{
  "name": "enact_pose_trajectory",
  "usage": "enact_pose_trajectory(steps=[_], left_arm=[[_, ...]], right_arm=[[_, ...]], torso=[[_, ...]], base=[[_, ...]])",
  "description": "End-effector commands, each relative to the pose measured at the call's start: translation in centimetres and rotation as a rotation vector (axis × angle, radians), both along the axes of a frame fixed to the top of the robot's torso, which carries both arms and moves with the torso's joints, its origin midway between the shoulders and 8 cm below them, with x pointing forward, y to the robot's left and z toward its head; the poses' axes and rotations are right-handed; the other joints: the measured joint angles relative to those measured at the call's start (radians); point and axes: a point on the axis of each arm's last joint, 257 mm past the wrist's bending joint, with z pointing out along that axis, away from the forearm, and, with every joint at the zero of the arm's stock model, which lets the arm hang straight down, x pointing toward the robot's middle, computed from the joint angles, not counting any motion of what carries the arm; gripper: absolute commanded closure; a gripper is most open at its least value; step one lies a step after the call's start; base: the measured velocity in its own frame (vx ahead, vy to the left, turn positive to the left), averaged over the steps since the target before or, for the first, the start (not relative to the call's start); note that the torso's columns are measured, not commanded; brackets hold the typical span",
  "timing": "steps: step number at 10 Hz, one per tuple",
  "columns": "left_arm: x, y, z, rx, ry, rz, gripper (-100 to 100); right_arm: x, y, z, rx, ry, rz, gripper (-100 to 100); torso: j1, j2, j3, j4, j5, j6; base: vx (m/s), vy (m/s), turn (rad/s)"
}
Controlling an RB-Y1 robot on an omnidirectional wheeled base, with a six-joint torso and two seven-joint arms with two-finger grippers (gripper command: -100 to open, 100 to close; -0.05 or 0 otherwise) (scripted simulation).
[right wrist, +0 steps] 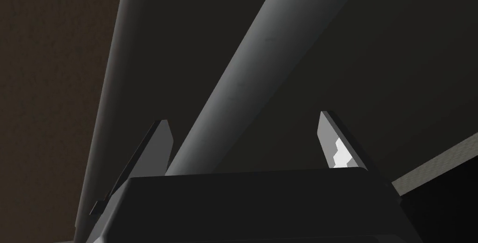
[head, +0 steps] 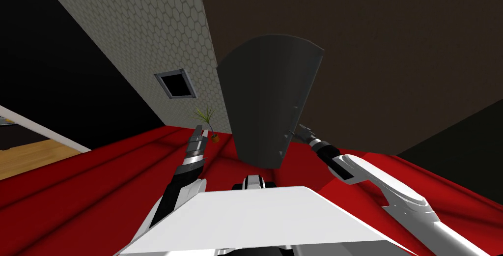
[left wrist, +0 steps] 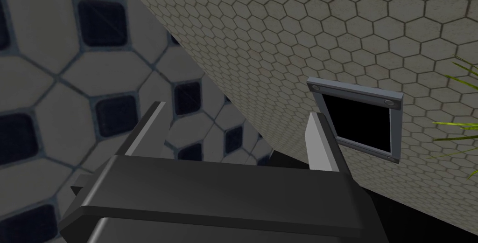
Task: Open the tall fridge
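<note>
Head view, from the left: a wall of small hexagon tiles [head: 142, 37] carries a framed opening [head: 175, 83]. Below it a small plant [head: 207, 118] stands just beside our left gripper [head: 199, 131]. The left wrist view shows that gripper [left wrist: 235, 128] with its fingers wide apart and nothing between them, idle for now.

In the middle stands the tall fridge [head: 265, 100], dark grey and upright. Our right gripper [head: 298, 130] reaches its right edge. The right wrist view shows this gripper [right wrist: 243, 119] with fingers spread wide. A round grey handle bar [right wrist: 270, 53] runs between them, nearer one finger than the other, and neither finger presses it yet.

We judge the door to be rigid and fairly heavy, probably held by a seal that needs a firm first pull. The bar looks stiff and smooth, so a loose pinch could slide along it. We would centre the bar, close squarely across it, then pull in an arc. The hinge is likely on the fridge's opposite edge.
</note>
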Motion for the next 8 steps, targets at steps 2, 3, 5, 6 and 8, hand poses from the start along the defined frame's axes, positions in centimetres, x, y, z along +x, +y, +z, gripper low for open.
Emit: enact_pose_trajectory(steps=[2,3,5,6,8], left_arm=[[0.0,0.0,0.0,0.000,0.000,0.000,0],[0.0,0.0,0.0,0.000,0.000,0.000,0],[0.0,0.0,0.0,-0.001,-0.001,0.000,0],[0.0,0.0,0.0,0.000,0.000,0.000,0],[0.0,0.0,0.0,0.000,0.000,0.000,0]], right_arm=[[-0.1,-1.0,0.3,0.000,-0.003,-0.027,100],[-0.2,-1.7,0.3,0.000,-0.003,-0.050,100],[-0.4,-2.5,0.4,0.000,-0.003,-0.072,100],[-0.5,-3.2,0.4,0.000,-0.002,-0.094,100],[-0.9,-4.7,0.5,0.000,-0.002,-0.139,100]], torso=[[0.001,0.003,0.002,-0.001,-0.001,-0.002],[0.007,0.003,0.002,-0.002,0.000,0.001],[0.010,0.003,0.003,-0.002,0.001,0.000],[0.004,-0.002,-0.001,-0.001,0.002,-0.004],[0.008,-0.005,-0.004,-0.002,0.003,-0.004]], base=[[-0.013,0.047,-0.062],[-0.124,0.250,-0.168],[-0.140,0.264,-0.146],[-0.097,0.218,-0.097],[-0.121,0.259,-0.157]])
